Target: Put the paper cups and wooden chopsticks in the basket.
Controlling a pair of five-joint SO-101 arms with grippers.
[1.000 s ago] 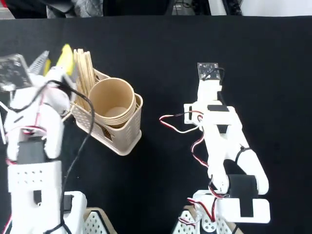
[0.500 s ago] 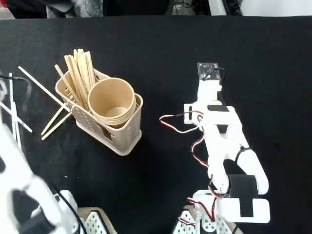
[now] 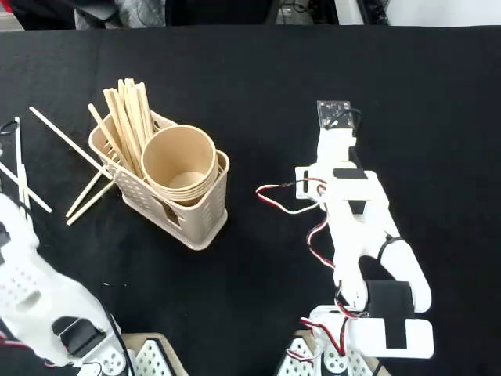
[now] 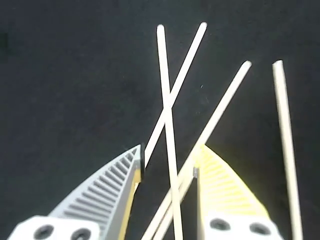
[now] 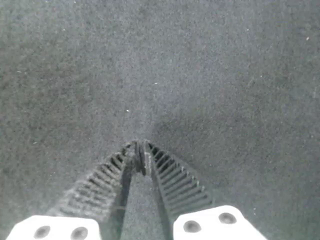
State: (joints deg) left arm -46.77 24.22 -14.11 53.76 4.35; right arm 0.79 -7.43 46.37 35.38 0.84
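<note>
From above, the basket (image 3: 196, 219) holds the paper cups (image 3: 180, 160) and some standing chopsticks (image 3: 125, 117); loose chopsticks (image 3: 66, 139) lie on the table (image 3: 258, 70) just beside it. My left gripper (image 4: 168, 160) is partly open; loose chopsticks (image 4: 164, 75) cross between its jaws. My right gripper (image 5: 138, 150) is pressed together over bare table.

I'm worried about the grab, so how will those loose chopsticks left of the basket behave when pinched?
The loose chopsticks look thin and straight, so probably stiff and light. They lie crossed, so lifting one may drag another. Being slender, one could pivot in the left gripper.
</note>
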